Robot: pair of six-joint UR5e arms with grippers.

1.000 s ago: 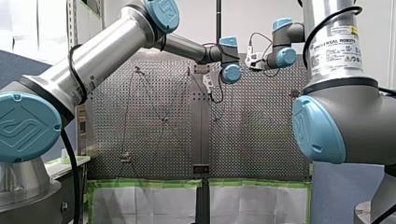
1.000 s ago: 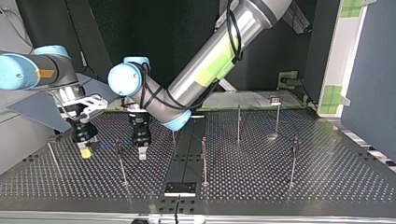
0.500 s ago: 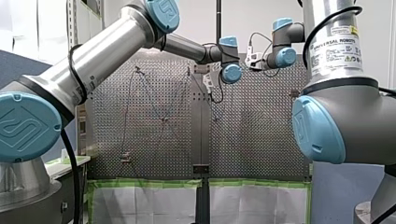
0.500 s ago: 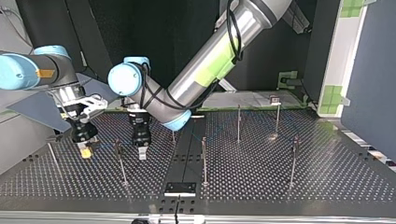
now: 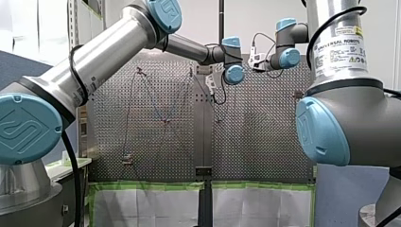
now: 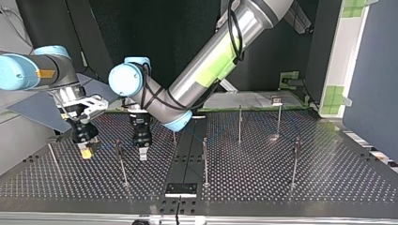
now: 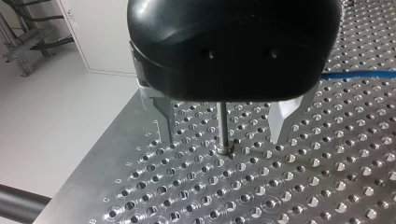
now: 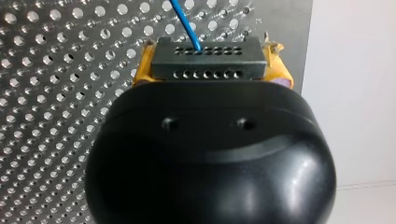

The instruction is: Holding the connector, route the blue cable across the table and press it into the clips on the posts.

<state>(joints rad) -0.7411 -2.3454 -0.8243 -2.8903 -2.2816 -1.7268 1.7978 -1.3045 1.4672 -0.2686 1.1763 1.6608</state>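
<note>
Cable run near its end, by the look of it. Your right jaws are clamped on the connector (image 8: pixel 205 63), with yellow pads (image 8: pixel 142 70) pinching its two ends. The blue cable (image 8: pixel 186 23) leaves its holed face and heads out over the bench (image 6: pixel 281 192).

Away from the connector, faint blue stretches show from post to post, so most of the route seems laid. Whether each clip truly grips the cable is too small to tell. What is left, it seems, is the last stretch beside the connector, where the cable runs toward one post (image 6: pixel 121 161).

Just past that post from the connector, your left jaws hang spread apart and empty, low over the bench. In the left wrist view a post (image 7: pixel 223 126) shows in the gap between them, but you cannot tell whether it is inside the gap or beyond it.

The count: one connector, one cable, two arms and seven posts (image 6: pixel 240 124) in the top view. One of the seven is half hidden behind your left arm (image 6: pixel 206 56). The clips are too small to count.
</note>
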